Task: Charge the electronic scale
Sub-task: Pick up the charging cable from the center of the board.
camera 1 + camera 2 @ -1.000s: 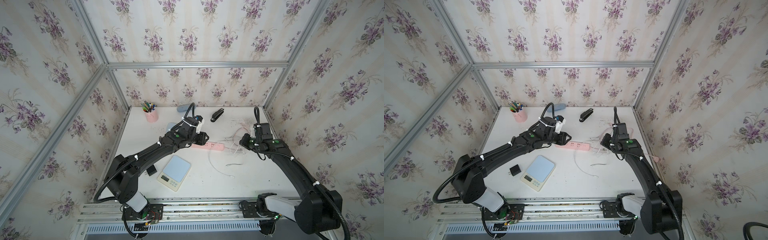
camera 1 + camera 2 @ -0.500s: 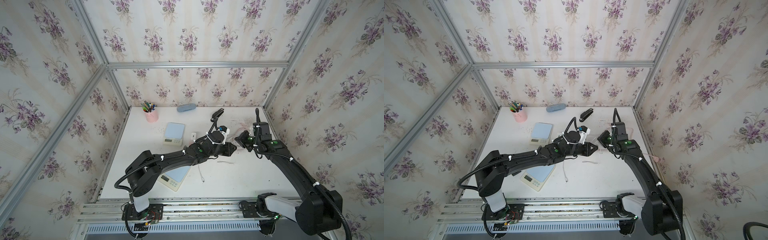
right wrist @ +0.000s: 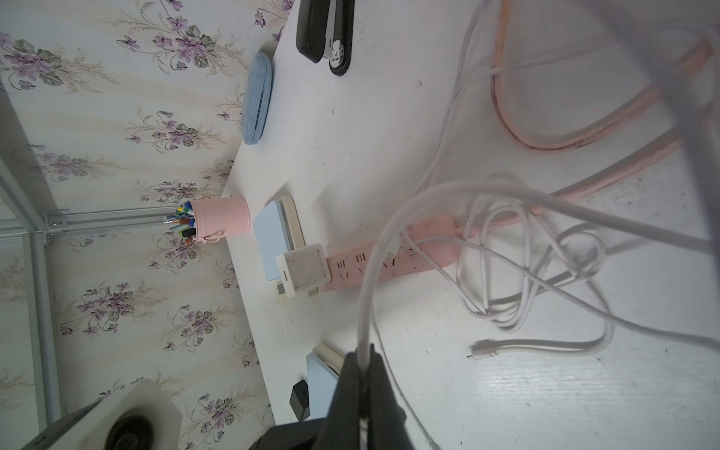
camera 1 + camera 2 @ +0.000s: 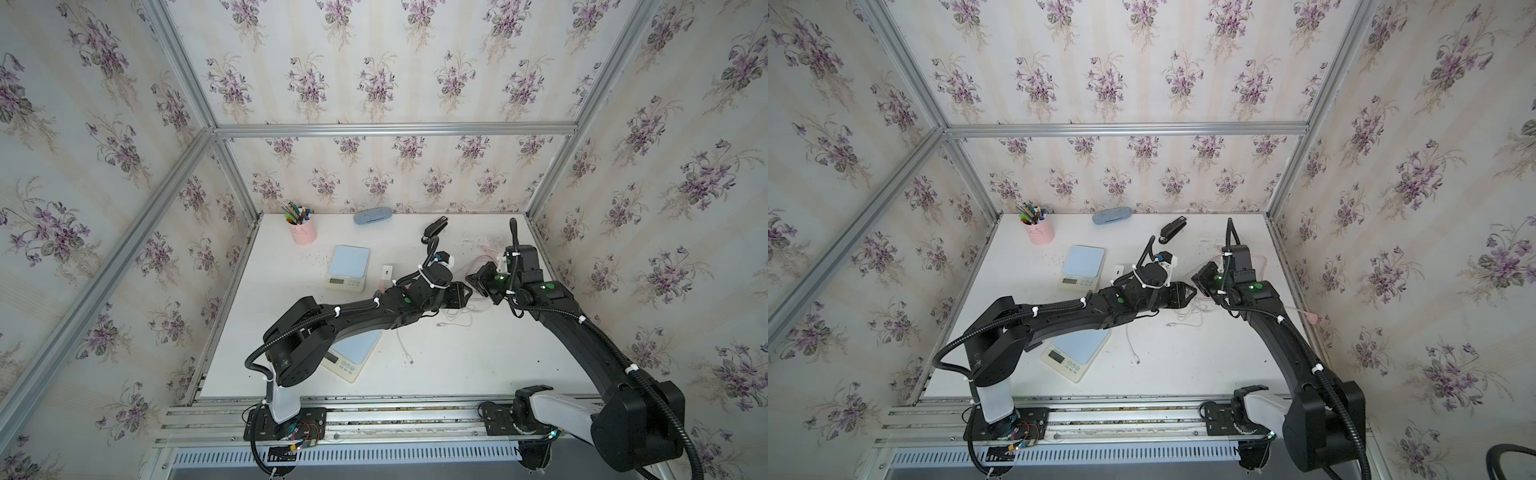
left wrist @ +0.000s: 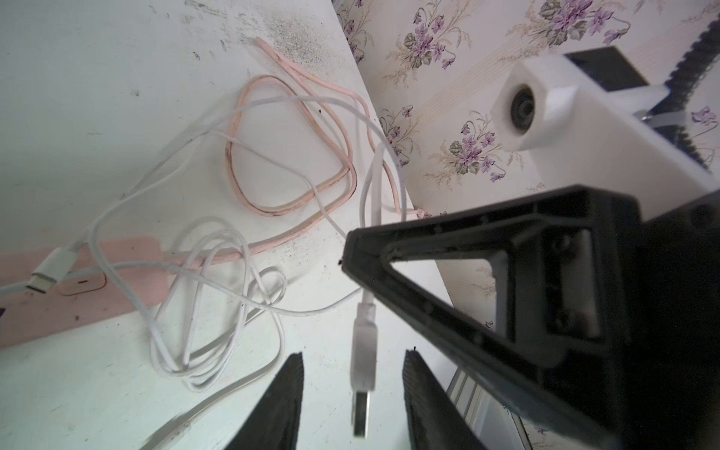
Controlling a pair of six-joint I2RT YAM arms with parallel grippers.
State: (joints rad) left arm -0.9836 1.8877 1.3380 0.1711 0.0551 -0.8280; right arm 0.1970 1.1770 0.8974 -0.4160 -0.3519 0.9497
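Left gripper [image 5: 352, 352]: jaws part open around the USB plug [image 5: 364, 358], a gap on each side, touching neither.
Right gripper [image 3: 362, 356]: jaws clamped on the white cable [image 3: 368, 296], which arcs up and away over the table [image 4: 457, 365].
Top views: both grippers tip to tip over the right half of the table; jaw gaps and plug too small to make out there.
Left wrist view only: one right finger [image 5: 467, 280] seen from the side, the cable dropping out of it to the dangling plug; second plug [image 5: 50, 272] lying on the pink strip [image 5: 128, 288].
Right wrist view: white charger [image 3: 306, 269] seated on the strip's end, next to the far scale [image 3: 272, 241]; loose connector [image 3: 483, 352] flat on the table; black adapter [image 3: 300, 399] just beside the near scale [image 3: 321, 378].
Scales in top views: far one near the back, left of centre; near one at the front, half under the left arm.
Strip in top views: mostly hidden by the left arm.
Back edge: pen cup [image 4: 303, 232], blue case [image 4: 372, 216], stapler [image 4: 435, 228].
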